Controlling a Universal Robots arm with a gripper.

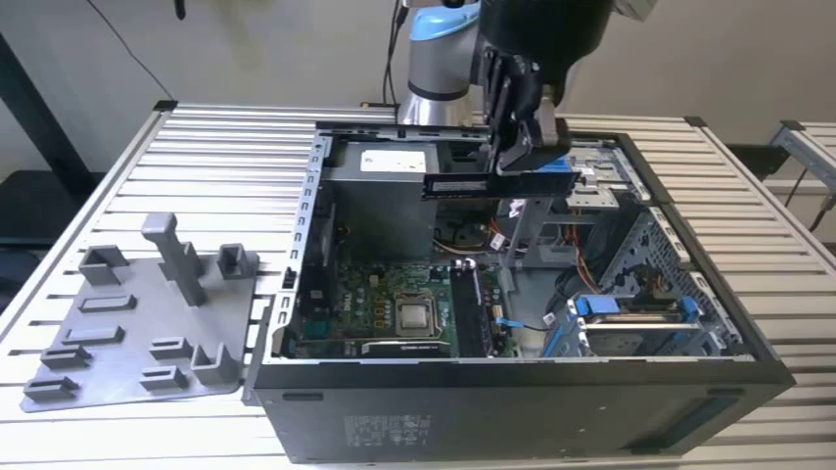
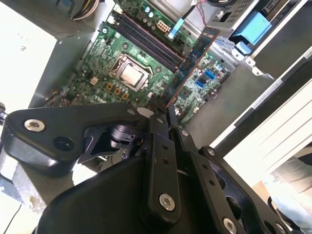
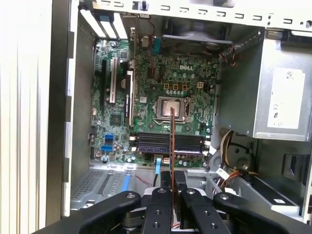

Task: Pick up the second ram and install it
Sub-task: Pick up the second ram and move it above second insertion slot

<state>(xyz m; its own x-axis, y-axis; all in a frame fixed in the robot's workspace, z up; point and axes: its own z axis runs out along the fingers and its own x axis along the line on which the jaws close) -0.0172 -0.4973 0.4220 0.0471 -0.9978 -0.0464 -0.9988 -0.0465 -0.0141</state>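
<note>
The robot arm (image 1: pixel 438 69) comes down from above, wrist pointing downward. Its black gripper (image 1: pixel 527 157) hangs in mid-air, both fingers (image 3: pixel 161 204) pressed flat against the sides of the second ram (image 1: pixel 496 183), which sits level.

Slatted aluminium table (image 1: pixel 117 186) spans the exterior view from 9 to 3 o'clock. Its ribs run side to side, and it has black caps on the far corners. Plain pale wall (image 1: pixel 274 49) behind it, 10 to 2 o'clock, evenly lit. Thin black cable (image 1: pixel 131 44) hangs down the wall at 11 o'clock. Dark slanted post (image 1: pixel 31 93) at 10 o'clock. Second slatted table (image 1: pixel 810 142) at 3 o'clock, near the first but apart from it. Floor at 9 o'clock is dark, detail unclear.
</note>
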